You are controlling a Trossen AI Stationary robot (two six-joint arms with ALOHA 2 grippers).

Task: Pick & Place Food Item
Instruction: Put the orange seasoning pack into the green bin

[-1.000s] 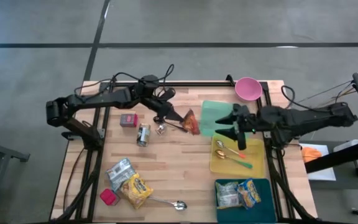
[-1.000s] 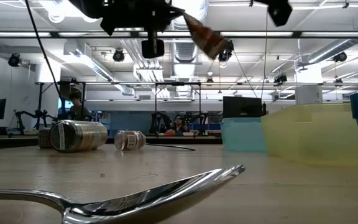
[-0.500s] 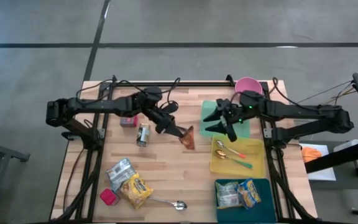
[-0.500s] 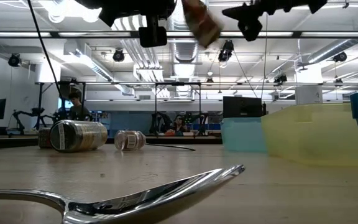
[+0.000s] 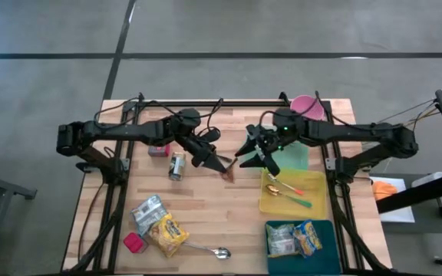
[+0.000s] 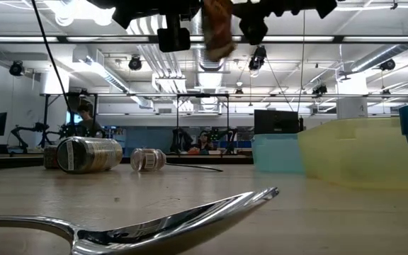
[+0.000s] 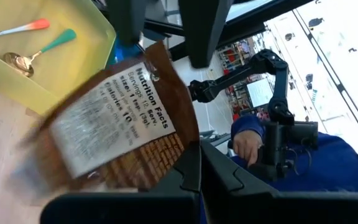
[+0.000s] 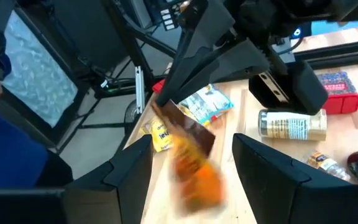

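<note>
High view | my left end effector pinches brown packet, hanging down | right end effector spread, just beside it

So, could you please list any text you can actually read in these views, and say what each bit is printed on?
"Nutrition Facts": on the white panel of the brown snack packet held in the left claw.
"10": on the same panel, in the servings line; the surrounding small print is too blurred to read.
Label on the lying can: too small to read.
Red box and yellow packets: print unreadable.
</note>
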